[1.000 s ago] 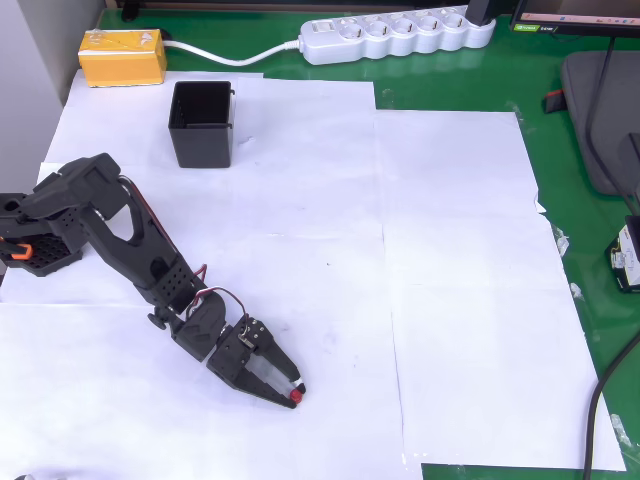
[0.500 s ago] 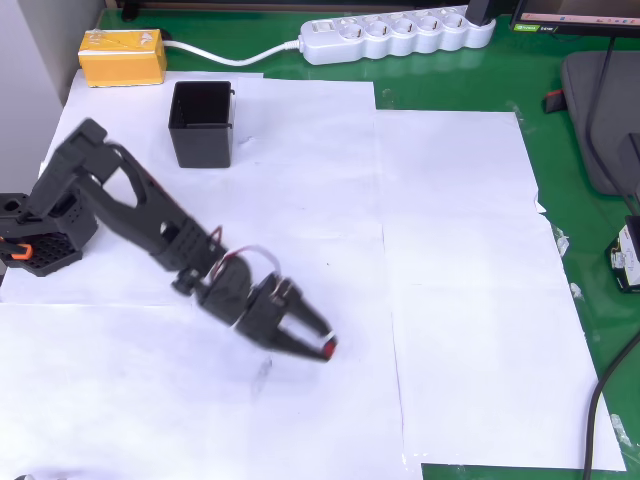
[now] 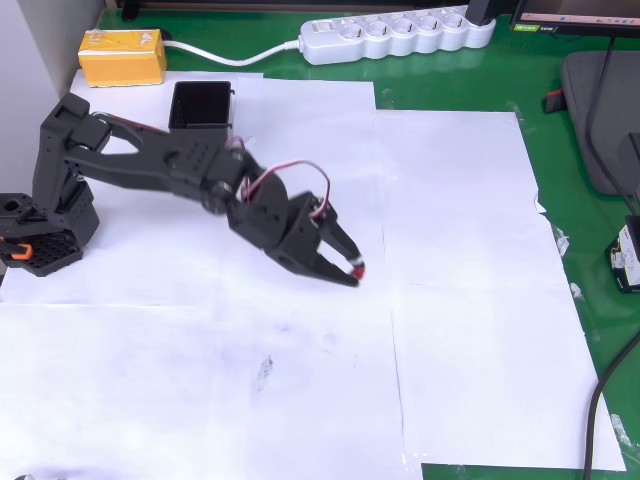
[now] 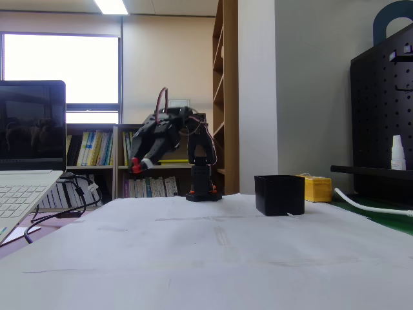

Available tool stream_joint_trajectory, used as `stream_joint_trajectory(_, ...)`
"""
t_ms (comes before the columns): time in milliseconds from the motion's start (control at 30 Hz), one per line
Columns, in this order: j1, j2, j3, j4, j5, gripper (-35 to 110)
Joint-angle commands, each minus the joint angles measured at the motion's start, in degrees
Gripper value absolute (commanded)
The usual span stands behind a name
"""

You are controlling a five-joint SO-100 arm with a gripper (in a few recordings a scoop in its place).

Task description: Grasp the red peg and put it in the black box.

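Observation:
The tiny red peg (image 3: 356, 270) sits pinched at the tips of my black gripper (image 3: 352, 272), which is shut on it and raised well above the white paper. In the fixed view the gripper (image 4: 137, 166) hangs high over the table with the red peg (image 4: 135, 165) at its tips, left of the arm's base. The black box (image 3: 203, 106) stands open-topped at the upper left of the overhead view, partly covered by my arm. In the fixed view the black box (image 4: 279, 194) rests on the paper to the right of the arm.
A yellow block (image 3: 123, 56) lies beyond the box, and a white power strip (image 3: 395, 36) runs along the far edge. White paper sheets (image 3: 460, 300) cover the green mat. A laptop (image 4: 26, 161) stands at the left of the fixed view.
The arm has lifted off the paper and swung up and toward the far side, carrying the red peg from the near paper to mid-table height.

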Motion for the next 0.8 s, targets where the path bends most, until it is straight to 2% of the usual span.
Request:
stream_joint_trajectory(0, -2.99, -7.38, 12.13, 15.56, 3.25, 0)
stream_joint_trajectory(333, -20.92, -7.73, 21.97, 40.96, 21.36, 0)
stream_joint_trajectory(767, -44.91, -7.56, 23.2, 52.03, 38.32, 0)
